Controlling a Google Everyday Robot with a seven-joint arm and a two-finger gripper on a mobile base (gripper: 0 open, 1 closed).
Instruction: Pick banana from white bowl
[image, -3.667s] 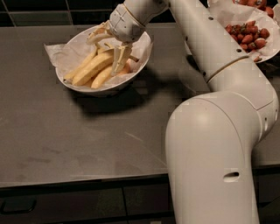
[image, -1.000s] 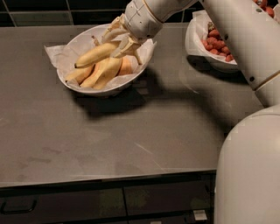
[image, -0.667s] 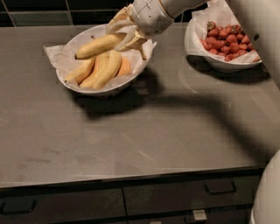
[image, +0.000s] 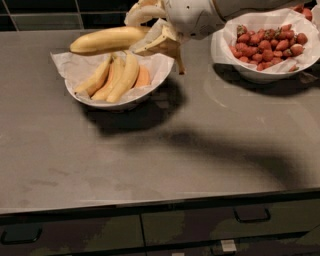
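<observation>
My gripper (image: 146, 30) is shut on the right end of the long, thick yellow banana (image: 105, 40) and holds it level above the white bowl (image: 112, 97). The bowl sits at the upper left of the grey counter, lined with crinkled white paper. Three slimmer bananas (image: 117, 77) and a small orange piece (image: 142, 77) lie in it. The banana's stem end sticks out past my fingers.
A second white bowl (image: 260, 72) lined with paper and full of red strawberries (image: 267, 45) stands at the upper right, just beside my arm (image: 200, 15). The grey counter (image: 165, 150) runs to a front edge with drawers below. Dark tiles back the counter.
My gripper has lifted the long banana up out of the bowl and holds it higher now. The three slimmer bananas and the orange piece stay in the bowl.
</observation>
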